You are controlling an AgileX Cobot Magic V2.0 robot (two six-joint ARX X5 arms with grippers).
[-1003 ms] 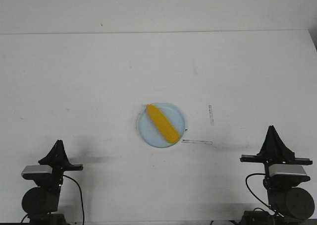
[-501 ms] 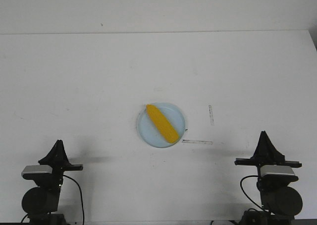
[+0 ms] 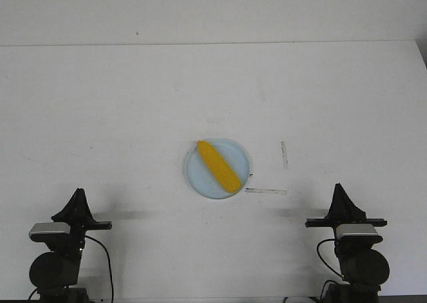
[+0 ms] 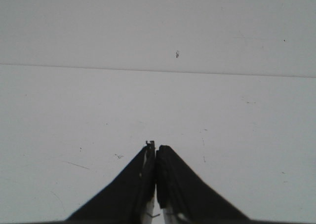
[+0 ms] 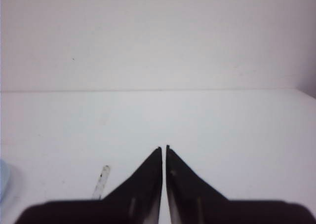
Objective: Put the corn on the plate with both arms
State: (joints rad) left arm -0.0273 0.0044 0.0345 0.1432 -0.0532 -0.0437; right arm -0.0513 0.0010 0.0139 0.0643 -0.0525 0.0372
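A white table (image 3: 100, 116) fills the scene, meeting a plain pale wall (image 3: 213, 9) at its far edge; two short strips of clear tape (image 3: 265, 191) lie right of centre. The pale blue plate (image 3: 200, 181) sits mid-table, well apart from both arms. Since a second ago the right gripper (image 3: 339, 188) has shifted left and nearer; the left gripper (image 3: 79, 193) has stayed put. Both have their jaws pressed together, holding nothing. The corn (image 3: 217, 165) lies on the plate, long axis diagonal, from far-left to near-right.
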